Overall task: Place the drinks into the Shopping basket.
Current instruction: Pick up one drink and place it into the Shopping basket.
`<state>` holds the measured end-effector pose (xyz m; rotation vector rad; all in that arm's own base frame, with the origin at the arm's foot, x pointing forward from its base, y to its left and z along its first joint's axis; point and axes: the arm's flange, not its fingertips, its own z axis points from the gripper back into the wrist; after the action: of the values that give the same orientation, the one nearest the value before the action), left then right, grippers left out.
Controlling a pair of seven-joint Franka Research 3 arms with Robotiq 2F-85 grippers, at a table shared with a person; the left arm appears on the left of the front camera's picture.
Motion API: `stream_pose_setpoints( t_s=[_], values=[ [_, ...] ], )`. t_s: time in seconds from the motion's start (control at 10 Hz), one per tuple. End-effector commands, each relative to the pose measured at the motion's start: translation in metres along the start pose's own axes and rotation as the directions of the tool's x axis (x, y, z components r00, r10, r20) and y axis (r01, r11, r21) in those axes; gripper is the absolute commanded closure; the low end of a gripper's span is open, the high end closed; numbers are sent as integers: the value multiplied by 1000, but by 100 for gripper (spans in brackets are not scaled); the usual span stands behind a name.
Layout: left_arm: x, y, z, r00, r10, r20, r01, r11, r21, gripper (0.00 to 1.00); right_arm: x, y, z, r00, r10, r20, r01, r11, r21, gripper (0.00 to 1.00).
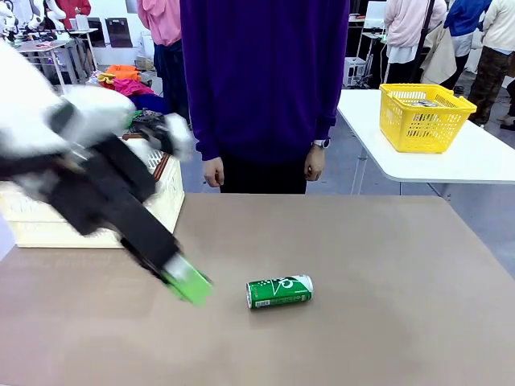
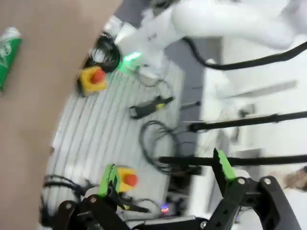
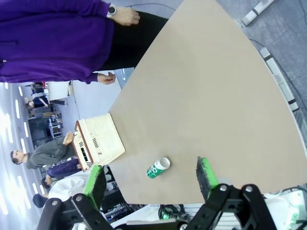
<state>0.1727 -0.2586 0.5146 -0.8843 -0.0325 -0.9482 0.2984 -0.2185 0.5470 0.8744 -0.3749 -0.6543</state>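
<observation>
A green drink can [image 1: 279, 291] lies on its side near the middle of the tan table [image 1: 386, 265]. My left gripper [image 1: 190, 282], blurred by motion, hangs just left of the can and is apart from it. In the left wrist view that gripper [image 2: 165, 175] is open and holds nothing, with the can [image 2: 7, 53] at the top left. The cream-white Shopping basket [image 1: 173, 201] stands at the table's left, partly hidden behind my left arm. High over the table, my right gripper [image 3: 150, 178] is open and empty, looking down on the can [image 3: 158, 168] and the basket [image 3: 98, 141].
A person in a purple sweater [image 1: 265, 80] stands at the far edge, hands [image 1: 213, 172] down at their sides. A smaller yellow basket [image 1: 425, 117] sits on a separate white table at the back right. Cables and red stop buttons [image 2: 97, 76] lie on the ribbed metal bench beside the tan table.
</observation>
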Motion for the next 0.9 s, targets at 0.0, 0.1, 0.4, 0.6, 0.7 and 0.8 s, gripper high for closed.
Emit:
stream_pose_setpoints(
  t_s=[0.0,0.1,0.4,0.6,0.7,0.8],
  values=[
    [21,16,-40,968,-236,89,228,969,93,0,2,1,2,1000,9,-8,-9,1000,6,0],
    [16,17,-64,928,-348,131,332,934,132,0,2,1,2,1000,9,-8,-9,1000,6,0],
    [28,48,-93,807,-588,-53,580,773,256,0,2,1,2,1000,9,-8,-9,1000,6,0],
    [37,5,-78,904,-417,88,389,891,234,0,2,1,2,1000,9,-8,-9,1000,6,0],
    [37,5,-78,904,-417,88,389,891,234,0,2,1,2,1000,9,-8,-9,1000,6,0],
    [37,5,-78,904,-417,88,389,891,234,0,2,1,2,1000,9,-8,-9,1000,6,0]
  ],
)
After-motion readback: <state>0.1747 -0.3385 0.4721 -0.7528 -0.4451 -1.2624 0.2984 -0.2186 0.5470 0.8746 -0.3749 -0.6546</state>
